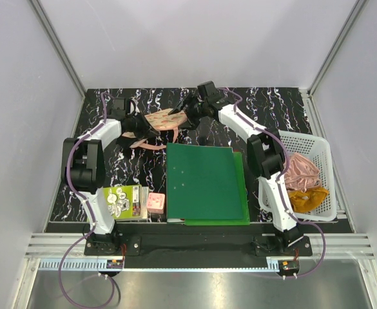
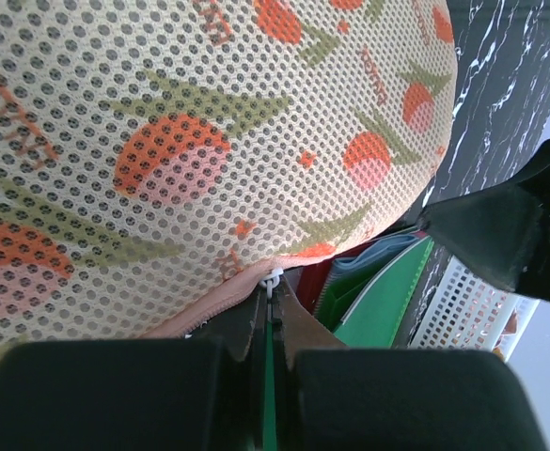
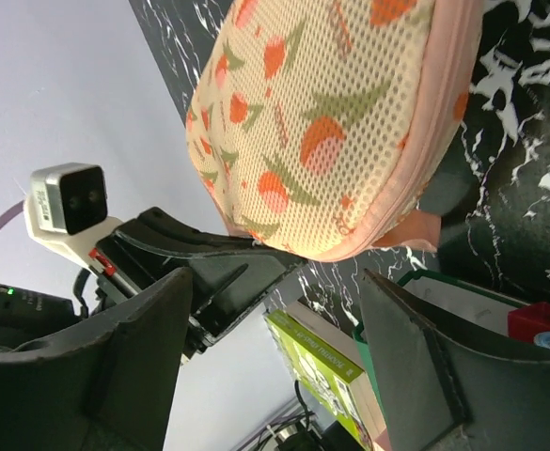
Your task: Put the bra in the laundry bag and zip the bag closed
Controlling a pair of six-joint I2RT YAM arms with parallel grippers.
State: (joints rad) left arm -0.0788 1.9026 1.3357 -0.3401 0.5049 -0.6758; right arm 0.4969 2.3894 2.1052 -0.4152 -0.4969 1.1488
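The laundry bag (image 1: 164, 121), cream mesh with orange peaches, lies at the back middle of the black marble table. It fills the left wrist view (image 2: 209, 141) and shows in the right wrist view (image 3: 331, 122). My left gripper (image 1: 148, 129) is at its near left edge, shut on the white zipper pull (image 2: 273, 278) at the pink zip seam. My right gripper (image 1: 178, 111) is open at the bag's right end, and its spread fingers (image 3: 143, 348) do not touch the bag. The bra is hidden from view.
A green folder (image 1: 204, 181) lies flat in the middle of the table. A white plastic basket (image 1: 304, 136) at the right holds a pink satin cloth (image 1: 301, 170) and a mustard-orange cloth (image 1: 308, 198). A green book (image 1: 124, 201) and a small pink box (image 1: 156, 203) sit at front left.
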